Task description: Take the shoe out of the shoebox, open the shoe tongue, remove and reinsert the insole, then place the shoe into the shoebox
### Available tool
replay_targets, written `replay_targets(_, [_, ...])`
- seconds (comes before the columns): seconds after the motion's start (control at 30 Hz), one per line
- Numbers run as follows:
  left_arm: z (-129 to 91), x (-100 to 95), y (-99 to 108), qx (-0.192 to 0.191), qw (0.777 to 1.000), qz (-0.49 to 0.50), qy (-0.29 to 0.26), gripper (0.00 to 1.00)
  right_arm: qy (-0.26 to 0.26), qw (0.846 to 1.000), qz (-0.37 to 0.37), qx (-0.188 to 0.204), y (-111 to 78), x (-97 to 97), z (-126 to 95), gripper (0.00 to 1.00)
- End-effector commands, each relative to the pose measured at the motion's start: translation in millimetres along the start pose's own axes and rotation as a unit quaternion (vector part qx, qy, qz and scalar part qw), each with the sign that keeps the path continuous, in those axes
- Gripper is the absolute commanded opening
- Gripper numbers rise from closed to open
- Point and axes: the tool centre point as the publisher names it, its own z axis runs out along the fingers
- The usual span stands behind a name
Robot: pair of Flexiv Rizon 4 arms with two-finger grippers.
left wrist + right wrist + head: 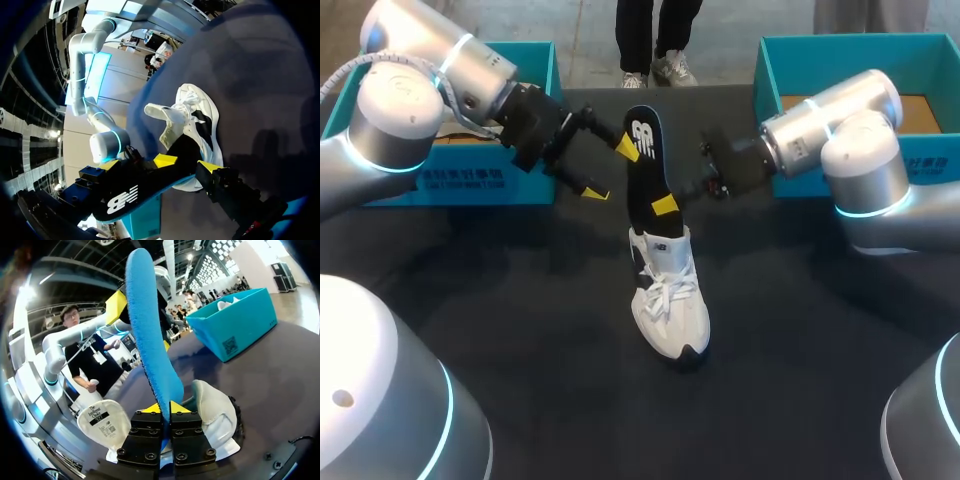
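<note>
Mid-worktop [520, 330]: white shoe [670, 300] resting on its sole, toe toward the robot. Black insole [642, 170] stands up out of the shoe's opening, lower end inside. Right claw [163, 408] pinched tight on the insole just above the shoe's collar. Left claw [610, 170] spread wide, one tip at the insole's upper edge, the other apart from it.

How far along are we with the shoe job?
Done: the shoe is out, lying on the table. In hand: the right gripper pinches the insole, which stands half out of the shoe. Left: reseating the insole, then boxing the shoe.
</note>
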Motion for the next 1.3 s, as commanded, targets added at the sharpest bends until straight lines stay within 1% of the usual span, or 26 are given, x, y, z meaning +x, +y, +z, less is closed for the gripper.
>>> replay_targets(0.03, [1.1, 0.2, 1.2, 0.001, 1.000, 0.001, 0.000, 1.00, 0.001, 1.000, 0.004, -0.001, -5.9, 0.2, 3.7, 0.00])
replay_targets(0.2, [1.2, 0.4, 1.2, 0.000, 1.000, 0.000, -0.001, 1.00, 0.003, 1.000, 0.009, -0.001, -9.4, 2.4, 5.1, 0.00])
replay_targets(0.33, [1.2, 0.9, 1.3, 0.001, 1.000, 0.000, -0.001, 1.00, -0.001, 1.000, 0.009, -0.002, -7.1, 2.0, 4.2, 0.00])
replay_targets(0.4, [1.2, 1.0, 1.3, 0.001, 1.000, 0.000, -0.001, 1.00, -0.004, 1.000, 0.006, -0.002, -4.3, 0.6, 3.1, 0.11])
replay_targets(0.43, [1.2, 1.0, 1.3, 0.001, 1.000, 0.000, -0.002, 1.00, -0.004, 1.000, 0.005, -0.002, -2.8, 0.0, 2.8, 0.22])
replay_targets(0.47, [1.2, 1.0, 1.2, 0.001, 1.000, 0.000, -0.002, 1.00, -0.004, 1.000, 0.004, -0.002, -1.6, -0.5, 2.7, 0.29])
replay_targets(0.5, [1.2, 0.9, 1.2, 0.001, 1.000, 0.000, -0.002, 1.00, -0.004, 1.000, 0.003, -0.001, -0.6, -0.9, 2.7, 0.31])
replay_targets(0.63, [0.3, 0.6, 1.2, 0.000, 1.000, 0.000, -0.004, 1.00, -0.003, 1.000, 0.001, 0.000, 0.6, -1.5, 3.3, 0.27])
replay_targets(0.67, [0.1, 0.7, 1.2, 0.000, 1.000, -0.001, -0.004, 1.00, -0.003, 1.000, 0.001, 0.000, 0.3, -1.8, 3.9, 0.27])
replay_targets(0.8, [-1.3, 0.8, 1.0, -0.001, 1.000, -0.001, -0.004, 1.00, -0.001, 1.000, 0.002, -0.001, 0.4, -1.8, 6.7, 0.22])
replay_targets(0.97, [-1.6, 0.7, 0.8, -0.002, 1.000, 0.000, -0.004, 1.00, 0.004, 1.000, 0.003, 0.000, 0.7, -2.0, 11.4, 0.20])
replay_targets(1.03, [-1.7, 0.8, 0.6, -0.003, 1.000, 0.000, -0.005, 1.00, 0.009, 1.000, 0.005, 0.002, 0.4, -2.3, 13.8, 0.17])
replay_targets(1.13, [-1.9, 2.1, -0.6, -0.003, 1.000, -0.002, -0.006, 1.00, 0.016, 1.000, 0.008, 0.006, -0.7, -2.5, 16.0, 0.15])
replay_targets(1.2, [-1.1, 3.4, -0.6, -0.003, 1.000, -0.002, -0.006, 1.00, 0.018, 1.000, 0.013, 0.011, -1.9, -2.8, 16.3, 0.00])
replay_targets(1.3, [-0.9, 3.5, -1.4, -0.004, 1.000, -0.003, -0.007, 1.00, 0.020, 1.000, 0.015, 0.013, -2.8, -2.2, 15.1, 0.00])
